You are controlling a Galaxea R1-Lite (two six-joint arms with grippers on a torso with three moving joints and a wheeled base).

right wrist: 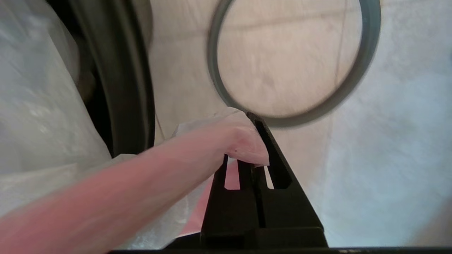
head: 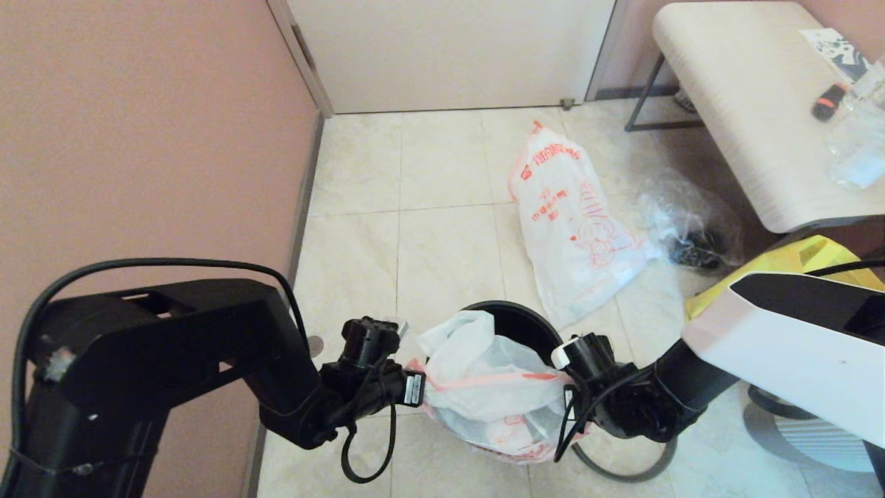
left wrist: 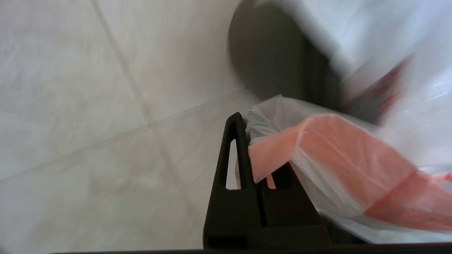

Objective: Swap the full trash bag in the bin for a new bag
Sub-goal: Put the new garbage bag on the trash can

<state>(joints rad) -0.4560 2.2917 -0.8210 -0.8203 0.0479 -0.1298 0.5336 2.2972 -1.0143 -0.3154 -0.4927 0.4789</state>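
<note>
The new bag [head: 487,387], white with orange print, is draped over the black bin [head: 522,321] near the bottom middle of the head view. My left gripper [head: 415,387] is shut on the bag's orange handle [left wrist: 317,148] at the bag's left side. My right gripper [head: 563,387] is shut on the other orange handle [right wrist: 197,151] at the bag's right side. The bin's grey hoop rim [right wrist: 367,67] [head: 622,477] lies loose on the floor beside the bin, under the right arm. The full trash bag [head: 574,228] lies on the tiles beyond the bin.
A clear plastic bag with dark items [head: 691,228] lies right of the full trash bag. A yellow tote [head: 795,266] and a white bench [head: 747,104] stand at the right. A pink wall [head: 138,138] runs along the left and a door [head: 449,48] closes the far end.
</note>
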